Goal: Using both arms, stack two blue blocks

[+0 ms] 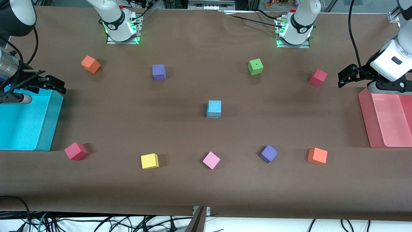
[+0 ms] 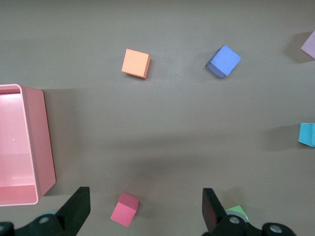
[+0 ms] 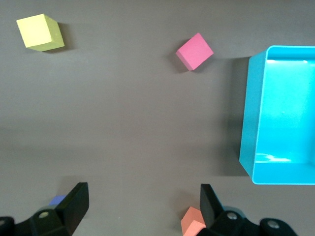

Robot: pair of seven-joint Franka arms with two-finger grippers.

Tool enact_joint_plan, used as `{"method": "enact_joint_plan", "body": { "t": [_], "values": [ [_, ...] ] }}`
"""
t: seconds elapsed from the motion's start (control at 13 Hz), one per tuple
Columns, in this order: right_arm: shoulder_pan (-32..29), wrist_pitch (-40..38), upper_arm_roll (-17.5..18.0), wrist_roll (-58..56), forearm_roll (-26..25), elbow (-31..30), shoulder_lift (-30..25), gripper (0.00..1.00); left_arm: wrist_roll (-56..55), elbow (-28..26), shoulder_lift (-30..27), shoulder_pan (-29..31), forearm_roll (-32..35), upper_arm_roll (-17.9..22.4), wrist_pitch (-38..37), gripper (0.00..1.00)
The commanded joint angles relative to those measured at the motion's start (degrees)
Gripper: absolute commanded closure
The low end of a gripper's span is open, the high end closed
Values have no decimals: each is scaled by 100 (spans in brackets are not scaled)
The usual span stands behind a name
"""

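Two blue blocks [image 1: 214, 107] sit one on top of the other at the middle of your table, the upper one slightly offset from the lower, and neither gripper touches them.

Starting at the right arm's end, your right gripper [image 1: 54, 84] hangs over the edge of the cyan bin [image 1: 19, 129], well apart from the stack; its wrist view shows the fingers [image 3: 74, 204] spread wide with nothing between them. Near the bin you have an orange cube [image 1: 90, 63] close to the right arm's base and a red cube [image 1: 76, 150] nearer the front camera. Next come a yellow cube [image 1: 149, 161] and a purple cube [image 1: 159, 72], then a pink cube [image 1: 211, 160] nearer the camera than the stack.

Past the stack you see a green cube [image 1: 255, 66], a second purple cube [image 1: 268, 153], another red cube [image 1: 318, 77] and another orange cube [image 1: 317, 155].

At the left arm's end, your left gripper [image 1: 346, 75] hangs over the table just beside the pink bin [image 1: 367, 116], its fingers [image 2: 78, 209] also wide apart and holding nothing.
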Motion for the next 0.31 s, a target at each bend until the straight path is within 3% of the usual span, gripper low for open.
{"method": "enact_joint_plan", "body": {
  "t": [0.0,0.23],
  "values": [
    [-244,-28,52,38,63,98,-61,0,12,109,10,14,32,-28,-122,0],
    [-340,-28,-27,12,80,107,-52,0,12,109,10,23,32,-28,-122,0]
  ]
}}
